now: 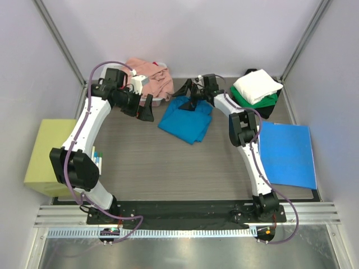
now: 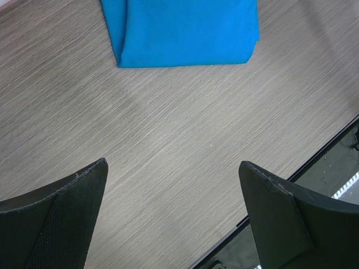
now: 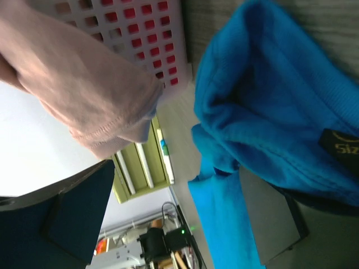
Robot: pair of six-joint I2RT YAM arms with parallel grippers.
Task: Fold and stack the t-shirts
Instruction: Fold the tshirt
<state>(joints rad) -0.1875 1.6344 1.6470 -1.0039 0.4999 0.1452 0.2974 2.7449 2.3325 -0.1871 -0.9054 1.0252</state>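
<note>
A folded teal-blue t-shirt (image 1: 187, 120) lies at the middle back of the table; it also shows in the left wrist view (image 2: 185, 31). My right gripper (image 1: 188, 95) is open at its far edge. In the right wrist view (image 3: 176, 168) the rumpled teal collar (image 3: 280, 101) lies against one finger (image 3: 269, 218). My left gripper (image 1: 147, 114) (image 2: 173, 163) is open and empty above bare table, left of the teal shirt. A salmon pink shirt (image 1: 151, 75) (image 3: 73, 84) lies heaped in a white basket (image 3: 151, 28), with magenta-red cloth showing through its holes. A folded white shirt (image 1: 256, 85) lies on green (image 1: 263, 102) and black ones.
A stiff blue sheet (image 1: 286, 154) lies flat at the right. A yellow-green block (image 1: 47, 157) stands at the left edge. Grey walls and metal frame posts close in the back and sides. A black strip (image 1: 185, 210) runs along the near edge.
</note>
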